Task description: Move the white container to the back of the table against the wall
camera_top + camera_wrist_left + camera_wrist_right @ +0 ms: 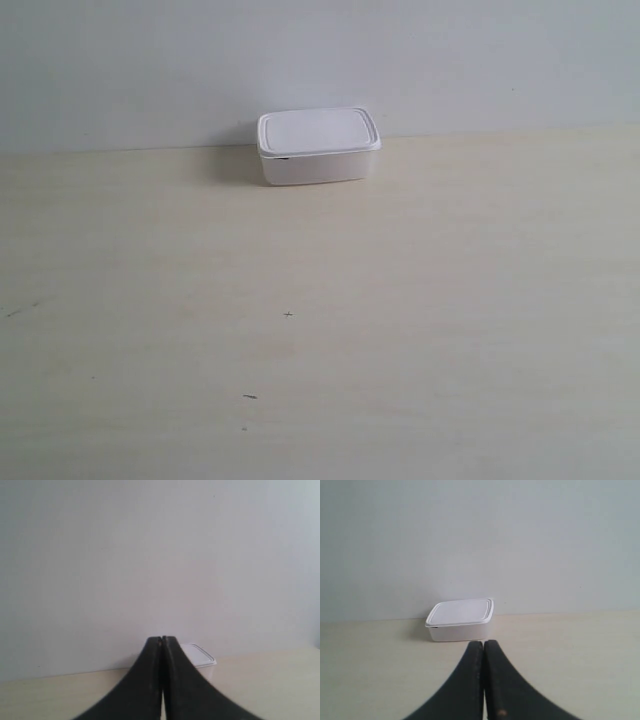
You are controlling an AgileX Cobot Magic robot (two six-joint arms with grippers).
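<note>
The white container with its lid on stands at the far edge of the cream table, close against the pale wall. No arm shows in the exterior view. My right gripper is shut with nothing in it, its black tips pointing at the container from some way off. My left gripper is also shut and empty; the container peeks out behind its tips, partly hidden, at the foot of the wall.
A few tiny dark specks mark the tabletop in front of the container. Nothing else stands on the table in any view.
</note>
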